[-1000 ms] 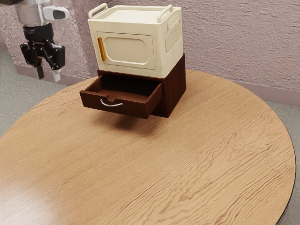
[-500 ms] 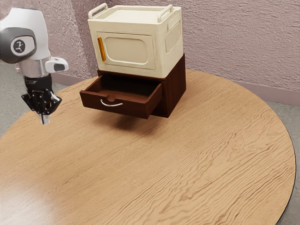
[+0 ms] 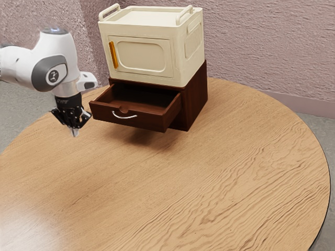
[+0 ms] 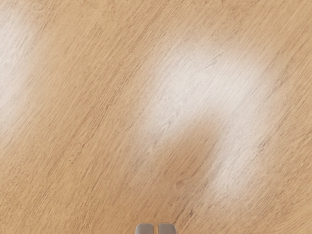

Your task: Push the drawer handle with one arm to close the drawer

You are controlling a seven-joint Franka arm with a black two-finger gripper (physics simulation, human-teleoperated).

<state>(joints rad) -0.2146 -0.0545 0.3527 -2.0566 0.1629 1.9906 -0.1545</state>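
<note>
The black gripper (image 3: 75, 134) points down over the table at the exterior view's left, shut with nothing held. It is apart from the drawer's front, on the side toward the exterior view's left. In the wrist view the tips of the gripper (image 4: 156, 229) are side by side. A dark brown drawer (image 3: 146, 120) stands pulled out of its cabinet (image 3: 195, 103). On the drawer's front is a curved silver handle (image 3: 124, 116), untouched.
On top of the brown cabinet sits a cream box (image 3: 141, 55) with an orange door handle (image 3: 113, 55) and two top rails. The round wooden table (image 3: 172, 193) extends in front; a textured wall stands behind.
My gripper has come down from beside the cream box, its fingers have shut, and it has then moved toward the drawer's front. The drawer has not moved.
</note>
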